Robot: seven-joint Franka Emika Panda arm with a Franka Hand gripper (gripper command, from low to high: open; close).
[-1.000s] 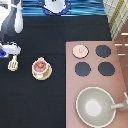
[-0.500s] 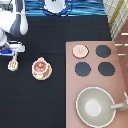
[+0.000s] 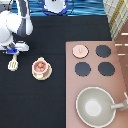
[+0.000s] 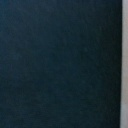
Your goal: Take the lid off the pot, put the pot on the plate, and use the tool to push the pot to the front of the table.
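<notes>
The small pot (image 3: 40, 66), reddish inside, sits uncovered on the cream plate (image 3: 42, 75) on the black table (image 3: 55, 100), left of centre in the exterior view. The pale pink lid (image 3: 80, 50) rests on the stove's top-left burner spot. The cream spatula tool (image 3: 13, 63) lies flat on the table to the left of the plate. My gripper (image 3: 12, 52) hangs just above the tool's handle end, toward the exterior view's top. The wrist view shows mostly dark table (image 4: 55, 65), with a pale strip along the right edge.
A pinkish-brown stove (image 3: 117, 82) fills the right side, with three black burners (image 3: 82, 68) showing. A large grey sink basin with a tap is at its bottom. The robot's white arm (image 3: 20, 22) comes in from the top left.
The arm and gripper have shifted slightly to the right above the tool. The tool, pot, plate and lid have not moved.
</notes>
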